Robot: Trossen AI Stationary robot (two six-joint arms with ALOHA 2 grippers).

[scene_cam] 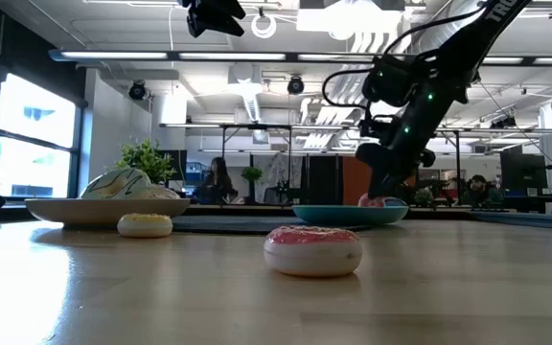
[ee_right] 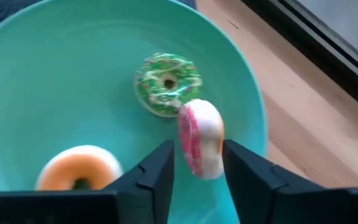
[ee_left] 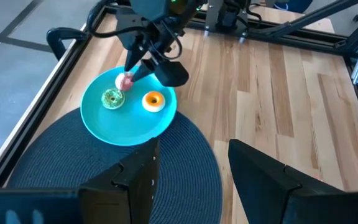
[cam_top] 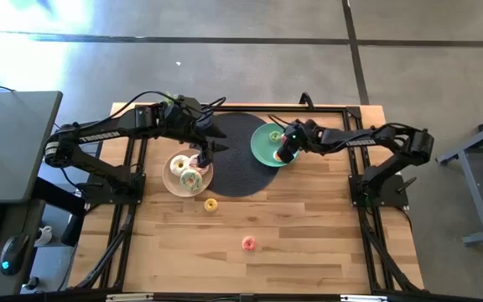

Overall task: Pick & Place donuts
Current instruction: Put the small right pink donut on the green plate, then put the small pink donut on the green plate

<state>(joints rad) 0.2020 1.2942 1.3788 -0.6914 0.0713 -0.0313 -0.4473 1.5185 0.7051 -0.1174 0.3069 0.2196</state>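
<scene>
1. My right end effector [ee_right: 196,163] hangs over the teal plate [ee_right: 55,74] and pinches a pink-frosted donut [ee_right: 201,138] on edge between its two fingers, just above the plate's surface.
2. On that teal plate lie a green-frosted donut [ee_right: 166,83], just beside the one I hold, and an orange donut [ee_right: 79,167], a little apart from both.
3. The teal plate sits at the edge of a dark round mat [cam_top: 241,159], partly overhanging it toward the right side of the wooden tabletop [cam_top: 309,235].
4. My left end effector [ee_left: 194,171] has its fingers spread with nothing between them; from above it hovers at the beige plate [cam_top: 174,183] on the mat's left edge.
5. The beige plate holds larger donuts, among them a cream and green frosted donut [cam_top: 191,178]; how many lie there I cannot tell.
6. A small yellow donut [cam_top: 210,204] rests on the bare tabletop just beside the beige plate.
7. A small pink donut [cam_top: 248,243] lies alone on the tabletop, well apart from both plates, nearer the front edge.
8. Beyond the tabletop, people [scene_cam: 217,179] sit in the room.
</scene>
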